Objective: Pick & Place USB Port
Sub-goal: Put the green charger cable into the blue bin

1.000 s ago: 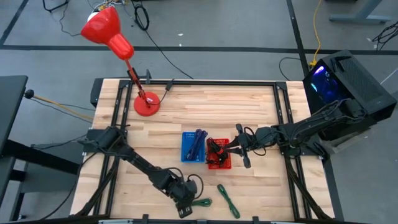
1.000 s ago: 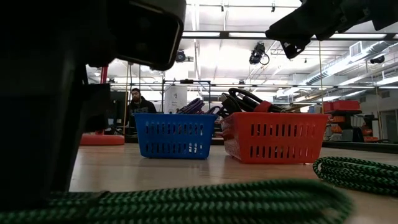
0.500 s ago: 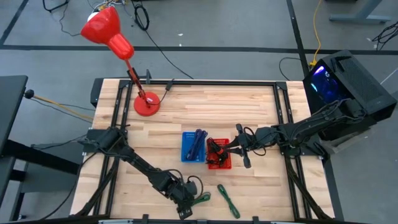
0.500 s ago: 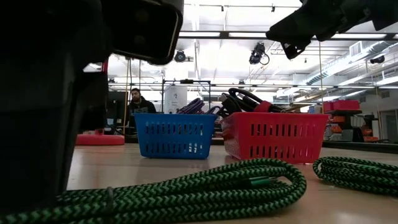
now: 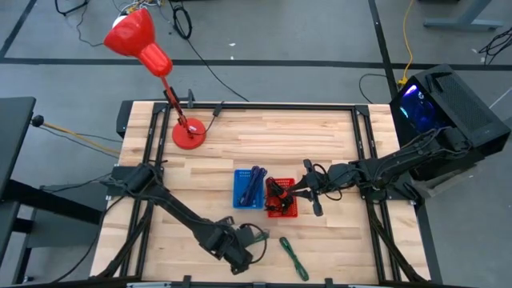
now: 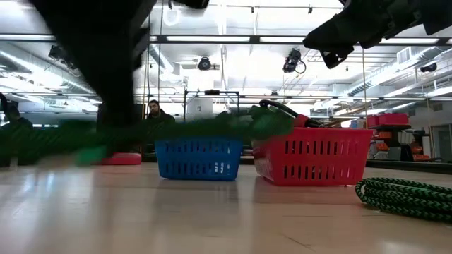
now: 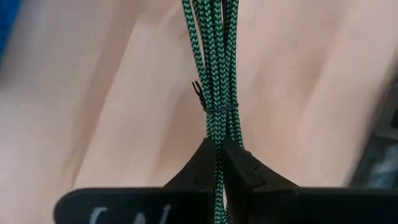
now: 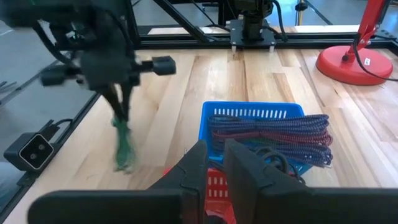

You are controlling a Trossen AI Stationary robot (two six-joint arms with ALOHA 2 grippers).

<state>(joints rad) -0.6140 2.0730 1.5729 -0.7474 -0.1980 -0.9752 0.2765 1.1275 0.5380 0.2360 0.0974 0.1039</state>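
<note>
Presently we see the left end effector (image 7: 219, 163) clamped on the green braided cable (image 7: 213, 74), the bundle hanging below it above the table (image 5: 320, 136).

Green cable (image 6: 141, 130), a motion-blurred smear, seemingly

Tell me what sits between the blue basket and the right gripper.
The red basket, full of dark cables. In the high view it stands beside the blue basket, with the right gripper at its other side.
</note>
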